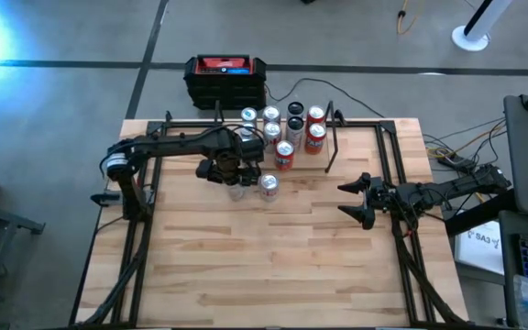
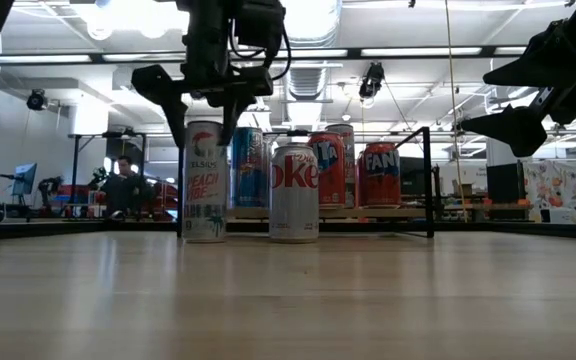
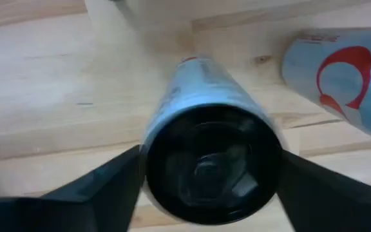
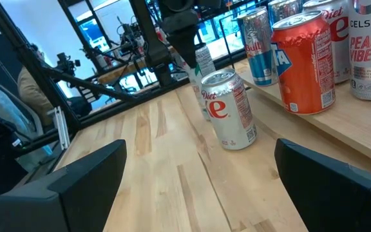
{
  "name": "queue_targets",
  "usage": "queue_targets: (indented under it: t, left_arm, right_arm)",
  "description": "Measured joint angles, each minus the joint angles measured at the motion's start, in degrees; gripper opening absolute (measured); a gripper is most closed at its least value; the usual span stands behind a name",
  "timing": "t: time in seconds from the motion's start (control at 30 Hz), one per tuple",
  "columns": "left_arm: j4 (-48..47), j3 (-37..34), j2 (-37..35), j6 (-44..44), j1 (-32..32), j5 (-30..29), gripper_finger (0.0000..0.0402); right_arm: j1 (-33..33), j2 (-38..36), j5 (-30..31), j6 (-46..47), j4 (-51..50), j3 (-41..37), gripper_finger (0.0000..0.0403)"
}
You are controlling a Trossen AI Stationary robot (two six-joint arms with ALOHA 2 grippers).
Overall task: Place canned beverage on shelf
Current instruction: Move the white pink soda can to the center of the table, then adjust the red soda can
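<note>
Left gripper (image 2: pixel 196 105) hangs with jaws released astride the top of the Celsius "PEACH VIBE" can (image 2: pixel 205 182), upright on the desk (image 1: pixel 273 257) beside a Diet Coke can (image 2: pixel 294 192), before the shelf (image 2: pixel 388 212) of Fanta cans; right gripper (image 1: pixel 356 200) gapes empty over open desk.

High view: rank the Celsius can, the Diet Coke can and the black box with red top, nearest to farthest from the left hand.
1. Celsius can: directly below the left hand.
2. Diet Coke can: on the table beside the Celsius can, toward the right arm's side.
3. Black box with red top: past the table's far edge.
</note>
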Motion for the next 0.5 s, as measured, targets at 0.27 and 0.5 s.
queue_targets:
  t: [0.27,0.5]
  left_arm:
    - [1.18,0.01,0.24,-0.10,-0.04,3.89,0.0349]
    - [-0.55,0.02,-3.81,-2.21,-1.06,9.38,0.0352]
  right_arm:
    - [-0.02,0.00,0.00,0.00,0.01,-0.01,0.0380]
    - [0.00,0.00,0.00,0.00,0.01,-0.01,0.0380]
